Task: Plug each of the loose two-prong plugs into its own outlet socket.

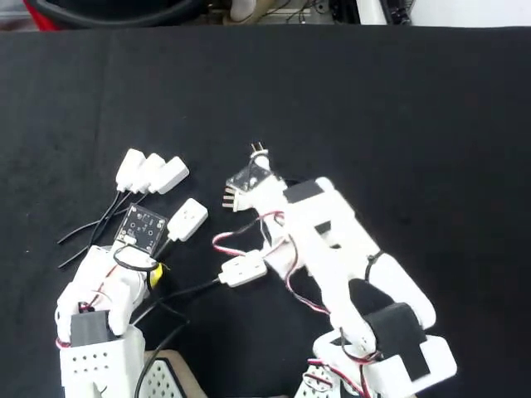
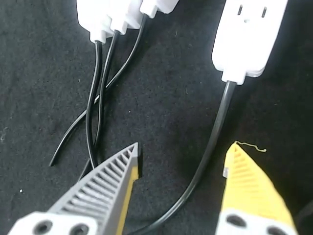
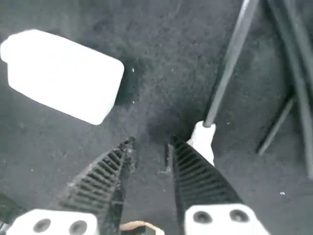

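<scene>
Three white plug bodies [image 1: 149, 172] lie side by side at the left, their black cords [image 2: 100, 88] trailing toward my left arm [image 1: 108, 290]. A white outlet socket [image 2: 247, 34] with its slots facing up lies just ahead of my left gripper [image 2: 186, 147], which is open over the socket's cord [image 2: 215, 132]. This socket [image 1: 188, 219] sits right of the group. Another white piece [image 1: 243, 269] on a cord lies beside my right arm [image 1: 332, 249]. My right gripper [image 3: 150, 144] is narrowly open above bare mat, one finger beside a white cord end [image 3: 203, 139]; a white block [image 3: 63, 76] lies ahead of it.
A black mat [image 1: 398, 124] covers the table, with wide free room at the back and right. Loose black cords [image 1: 83, 236] run out to the left. A tan object [image 1: 166, 377] sits at the front edge between the arm bases.
</scene>
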Controlling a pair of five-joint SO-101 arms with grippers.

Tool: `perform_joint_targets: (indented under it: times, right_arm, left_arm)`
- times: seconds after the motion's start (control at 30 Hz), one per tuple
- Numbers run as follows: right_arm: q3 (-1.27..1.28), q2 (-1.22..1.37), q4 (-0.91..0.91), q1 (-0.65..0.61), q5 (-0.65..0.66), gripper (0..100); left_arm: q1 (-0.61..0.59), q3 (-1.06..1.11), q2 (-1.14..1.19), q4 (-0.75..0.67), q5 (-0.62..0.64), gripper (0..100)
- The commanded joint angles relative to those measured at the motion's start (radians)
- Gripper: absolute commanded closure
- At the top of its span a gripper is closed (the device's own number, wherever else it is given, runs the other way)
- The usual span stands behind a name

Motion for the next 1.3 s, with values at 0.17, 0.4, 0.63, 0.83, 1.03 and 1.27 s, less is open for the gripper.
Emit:
perform_joint_targets:
  times: [0.17,0.4,0.63,0.83,1.03,1.27]
  right_arm:
    - [0.035,-0.044,-0.046,0.032,0.02,89.9]
    - [-0.041,-0.093,0.083,0.04,0.058,89.9]
    - [-0.031,-0.228,0.163,0.043,0.084,89.9]
    - [0.062,-0.182,0.014,0.143,0.132,83.0]
    - [0.127,-0.127,-0.1,0.193,0.149,79.0]
    - [0.142,-0.11,-0.141,0.192,0.147,79.1]
  left_arm:
    - [-0.004,0.005,-0.002,-0.015,-0.005,72]
    - [-0.002,0.005,-0.002,-0.015,-0.005,72]
    - [-0.002,0.005,-0.002,-0.014,-0.006,72]
    - [-0.002,0.005,-0.002,-0.012,-0.006,72]
    - [-0.002,0.005,-0.002,-0.014,-0.006,72]
    - [-0.002,0.005,-0.002,-0.015,-0.006,72]
